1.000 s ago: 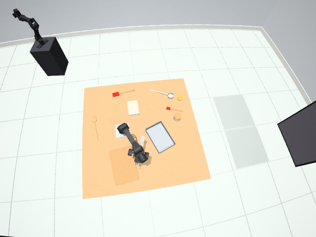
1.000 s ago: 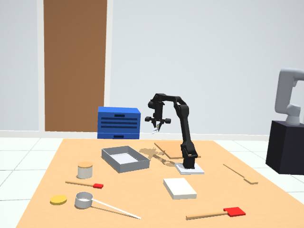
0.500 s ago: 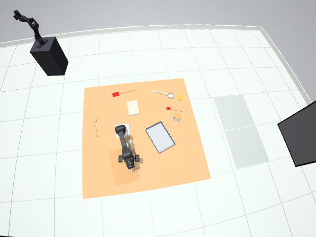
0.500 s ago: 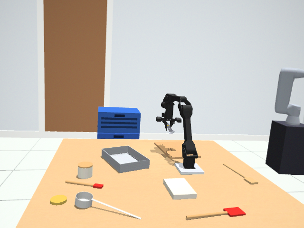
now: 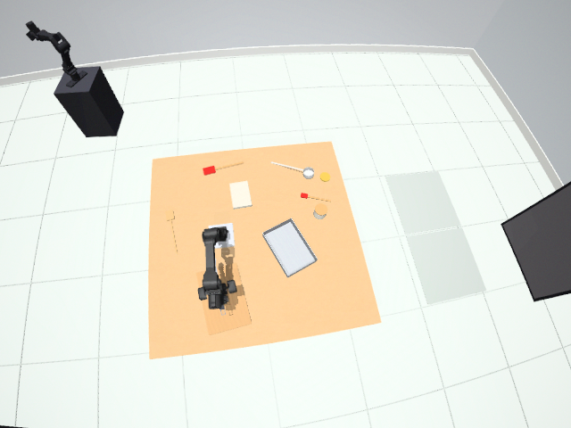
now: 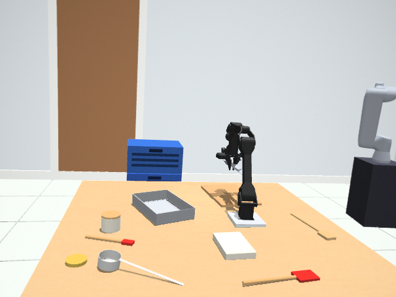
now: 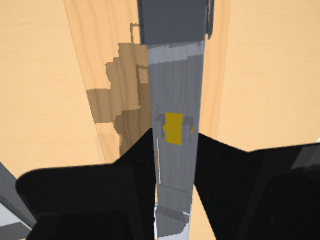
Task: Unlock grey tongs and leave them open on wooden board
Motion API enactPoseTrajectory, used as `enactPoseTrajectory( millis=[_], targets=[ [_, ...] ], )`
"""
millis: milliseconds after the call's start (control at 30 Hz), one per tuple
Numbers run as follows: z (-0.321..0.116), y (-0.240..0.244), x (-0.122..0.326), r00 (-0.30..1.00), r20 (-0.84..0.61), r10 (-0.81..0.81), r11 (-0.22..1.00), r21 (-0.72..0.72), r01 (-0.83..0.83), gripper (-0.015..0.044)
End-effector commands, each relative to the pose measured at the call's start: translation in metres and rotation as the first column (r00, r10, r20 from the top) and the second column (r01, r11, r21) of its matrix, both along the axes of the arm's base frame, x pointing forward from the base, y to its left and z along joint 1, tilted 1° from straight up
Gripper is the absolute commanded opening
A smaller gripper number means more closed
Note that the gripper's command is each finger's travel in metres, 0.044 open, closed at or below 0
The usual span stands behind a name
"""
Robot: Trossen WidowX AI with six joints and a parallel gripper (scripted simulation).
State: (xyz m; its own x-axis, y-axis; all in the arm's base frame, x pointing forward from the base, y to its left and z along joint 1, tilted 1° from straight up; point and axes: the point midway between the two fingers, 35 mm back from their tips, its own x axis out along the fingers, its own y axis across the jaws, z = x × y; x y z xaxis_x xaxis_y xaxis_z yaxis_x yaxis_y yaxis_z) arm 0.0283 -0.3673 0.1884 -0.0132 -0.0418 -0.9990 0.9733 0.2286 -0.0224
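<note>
My gripper points down, shut on the grey tongs, and holds them above the wooden board. In the wrist view the tongs run from top to bottom between the black fingers, with a dark block at the top end and a yellow patch between the fingertips. In the exterior view they slant down to the right, partly hidden by the arm. Whether they are locked cannot be told. The grey roasting tin stands apart with nothing across it.
The arm's white base stands beside the board. Further off are a cream block, a lidded jar, a long-handled pan, a yellow disc and several spatulas.
</note>
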Motion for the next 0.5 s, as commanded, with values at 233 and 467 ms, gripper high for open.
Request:
enactPoseTrajectory(
  millis=[233,467],
  targets=[
    [0.0012,-0.0012,-0.0012,1.0,0.004,0.019,1.0,-0.017,-0.019,-0.015],
    [0.004,-0.0053,-0.0018,0.999,0.04,0.008,0.992,-0.125,-0.002,-0.015]
  ],
)
